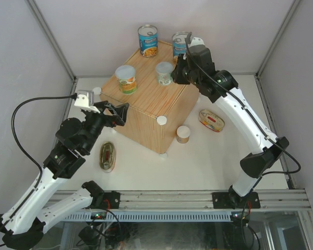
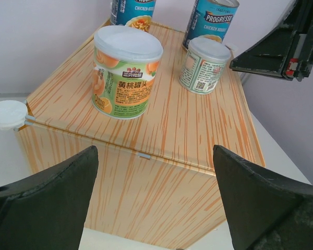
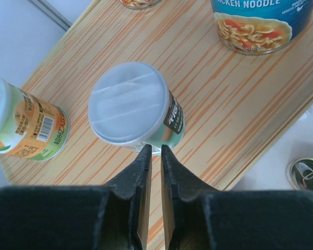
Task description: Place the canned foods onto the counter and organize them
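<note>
One small can (image 1: pixel 183 134) beside counter (image 1: pixel 146 101), overhead only

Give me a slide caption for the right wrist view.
Right gripper, shut and empty, beside a pale-lidded can standing on the wood-grain counter.

I get bright, even light in every view, with only faint soft shadows. In the left wrist view the fingers (image 2: pixel 41 203) at 7 and 5 o'clock look fairly sharp
</note>
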Controlling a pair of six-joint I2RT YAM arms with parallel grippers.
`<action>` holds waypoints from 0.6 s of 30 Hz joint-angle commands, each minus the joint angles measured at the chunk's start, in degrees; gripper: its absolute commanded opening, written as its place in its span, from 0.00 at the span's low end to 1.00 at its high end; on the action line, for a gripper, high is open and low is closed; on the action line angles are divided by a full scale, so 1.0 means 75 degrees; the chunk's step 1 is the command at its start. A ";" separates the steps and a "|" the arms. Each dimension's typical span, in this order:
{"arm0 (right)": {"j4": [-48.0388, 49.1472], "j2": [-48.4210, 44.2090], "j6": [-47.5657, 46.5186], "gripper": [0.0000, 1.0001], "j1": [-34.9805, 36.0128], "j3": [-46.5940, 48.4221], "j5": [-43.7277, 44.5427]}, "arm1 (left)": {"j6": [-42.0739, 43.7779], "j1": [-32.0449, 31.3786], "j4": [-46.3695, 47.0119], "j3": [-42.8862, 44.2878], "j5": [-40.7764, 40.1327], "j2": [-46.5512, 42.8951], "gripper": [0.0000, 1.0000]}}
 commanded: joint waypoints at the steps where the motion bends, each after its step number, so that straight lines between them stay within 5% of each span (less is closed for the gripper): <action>1: 0.0407 0.0244 0.0164 0.11 -0.0048 0.0216 -0.0156 | 0.0154 0.0047 0.0162 0.0359 0.0051 -0.0034 0.94; 18: 0.0334 0.0680 0.0053 0.11 -0.0216 0.0516 0.0092 | 0.0315 0.0071 0.0279 0.0400 0.0058 0.0182 0.94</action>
